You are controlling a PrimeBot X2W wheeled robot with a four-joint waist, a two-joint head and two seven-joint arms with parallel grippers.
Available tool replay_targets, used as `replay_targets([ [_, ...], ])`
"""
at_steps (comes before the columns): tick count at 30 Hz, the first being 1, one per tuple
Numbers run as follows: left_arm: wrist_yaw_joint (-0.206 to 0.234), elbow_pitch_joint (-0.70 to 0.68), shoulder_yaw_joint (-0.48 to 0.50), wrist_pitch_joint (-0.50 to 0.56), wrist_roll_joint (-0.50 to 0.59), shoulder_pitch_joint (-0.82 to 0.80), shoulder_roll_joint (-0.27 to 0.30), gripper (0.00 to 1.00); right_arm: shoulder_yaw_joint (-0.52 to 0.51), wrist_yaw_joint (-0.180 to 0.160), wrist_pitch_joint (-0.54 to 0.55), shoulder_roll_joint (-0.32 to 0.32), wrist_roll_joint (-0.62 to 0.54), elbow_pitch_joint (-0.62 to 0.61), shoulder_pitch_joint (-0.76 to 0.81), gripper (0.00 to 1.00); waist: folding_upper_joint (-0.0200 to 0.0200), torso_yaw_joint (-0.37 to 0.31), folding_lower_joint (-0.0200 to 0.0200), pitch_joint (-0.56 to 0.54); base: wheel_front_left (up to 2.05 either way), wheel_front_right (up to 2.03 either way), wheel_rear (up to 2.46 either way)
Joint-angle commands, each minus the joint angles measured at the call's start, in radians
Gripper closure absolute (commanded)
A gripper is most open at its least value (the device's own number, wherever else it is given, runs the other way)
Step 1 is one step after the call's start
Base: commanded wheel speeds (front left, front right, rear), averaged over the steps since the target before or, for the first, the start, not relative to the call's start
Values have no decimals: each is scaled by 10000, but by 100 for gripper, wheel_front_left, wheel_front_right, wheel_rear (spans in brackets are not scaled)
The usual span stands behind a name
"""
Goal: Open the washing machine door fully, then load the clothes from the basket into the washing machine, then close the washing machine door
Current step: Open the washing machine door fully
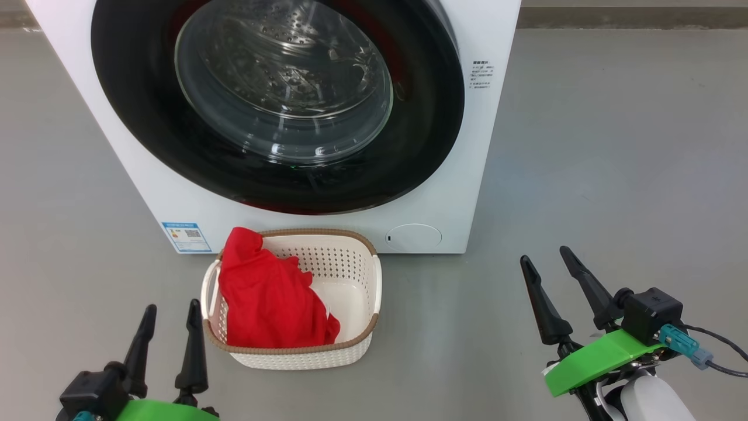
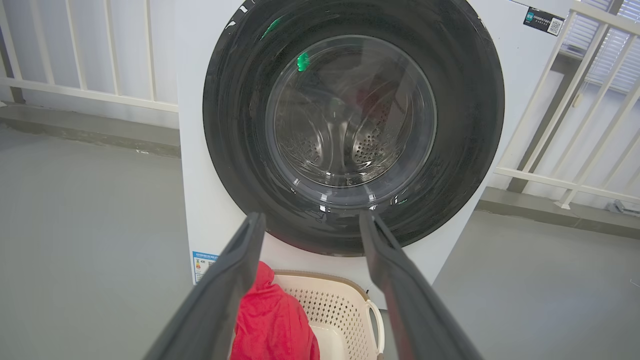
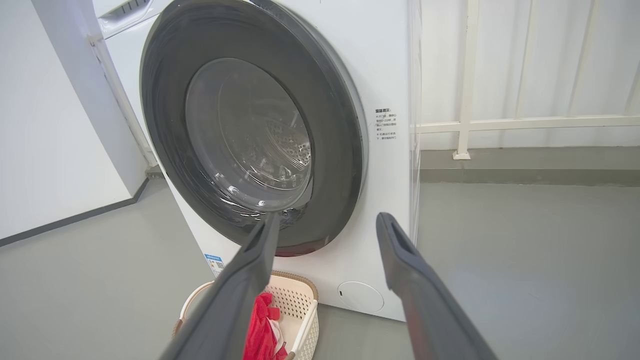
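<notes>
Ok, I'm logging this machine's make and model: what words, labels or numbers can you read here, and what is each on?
Nothing is sharp enough to quote.
Blue sticker, low left on the washing machine front: QR code and print, too small to read.
Printed text block, right of the washing machine door: several lines, too small to read.
Black sticker, upper corner of the front: QR code and white print, blurred.
</notes>
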Motion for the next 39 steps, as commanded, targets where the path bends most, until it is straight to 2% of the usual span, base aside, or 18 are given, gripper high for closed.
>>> replay_targets([
  [1, -23, -208, 321, -80, -33, -367, 166, 0, 241, 16, -120, -10, -15, -237, -365, 0, 0, -1, 0, 0, 0, 0, 0],
  [36, -21, -288, 131, -80, 450, -588, 166, 0, 24, 16, -120, 12, 90, -279, -767, 0, 0, 101, 0, 502, 0, 0, 0],
  [38, -22, -344, 105, -80, 470, -612, 166, 0, -17, 16, -120, -39, 104, -297, -888, 16, 0, 143, 0, 613, 0, 0, 0],
  [39, -22, -362, 95, -80, 481, -627, 166, 0, -32, 16, -120, -69, 111, -304, -952, 50, 0, 165, 0, 668, 0, 0, 0],
])
